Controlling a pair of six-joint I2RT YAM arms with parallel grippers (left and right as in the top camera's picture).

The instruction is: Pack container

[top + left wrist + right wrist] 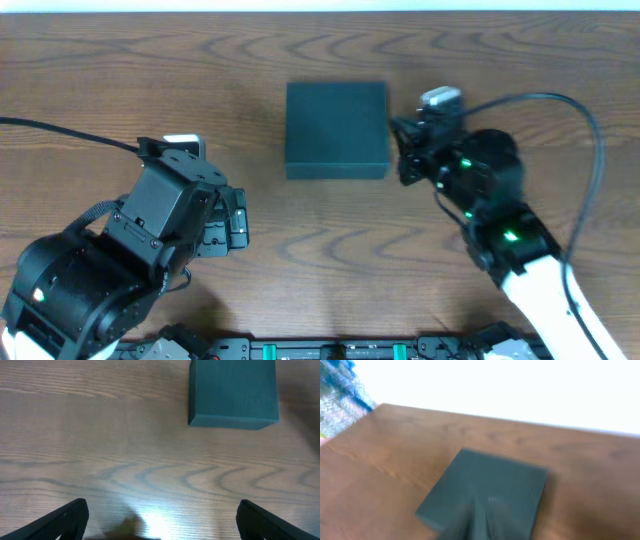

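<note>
Container [336, 128] lies closed; right gripper [402, 152] just beside its right edge

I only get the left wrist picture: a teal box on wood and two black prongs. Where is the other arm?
Observer: Overhead, the right gripper sits just beside the box's right edge. I cannot tell whether they touch.
Operator: What does that arm's camera see?
Observer: A blurred picture of the box close up, with the table's far edge behind it.
Operator: And where do my prongs sit from above?
Observer: The left gripper is to the box's left and nearer the robot, well apart from it.
</note>
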